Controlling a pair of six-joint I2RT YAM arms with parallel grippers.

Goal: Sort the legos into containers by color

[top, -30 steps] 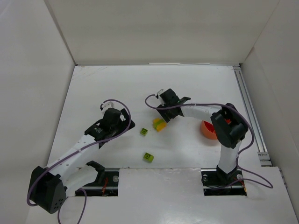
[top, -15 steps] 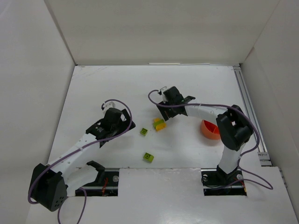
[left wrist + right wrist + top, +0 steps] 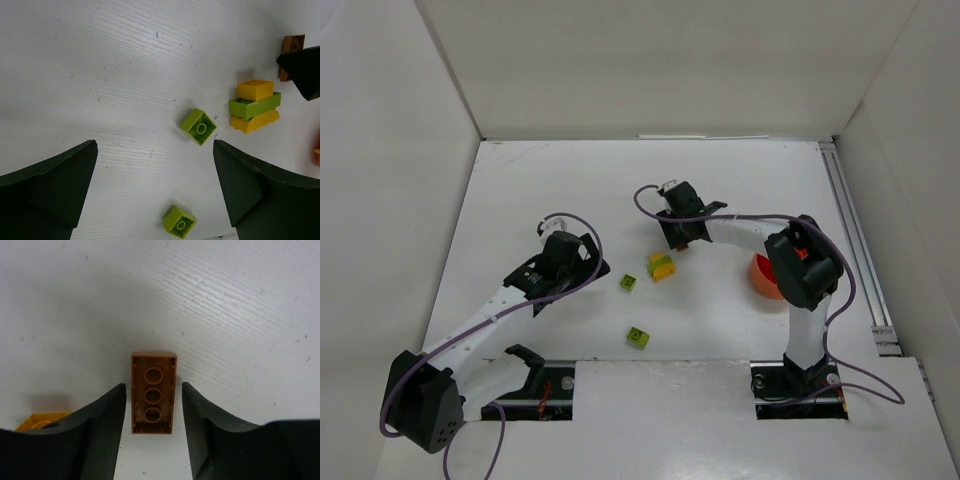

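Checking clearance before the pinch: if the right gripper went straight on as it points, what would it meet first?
The brown brick, lying underside-up right between the right gripper's jaws; the jaws themselves would meet the table beside it. Depth is unclear.

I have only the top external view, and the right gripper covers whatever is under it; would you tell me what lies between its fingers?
Observer: A brown brick lies on the table between the right gripper's fingers, hollow underside up.
Operator: Thank you. Are the fingers touching it?
Observer: Not that I can see; a thin strip of table shows on each side of the brick.
Operator: And the yellow and green blob beside it?
Observer: The left wrist view shows a stack of three pieces: yellow, green, yellow.
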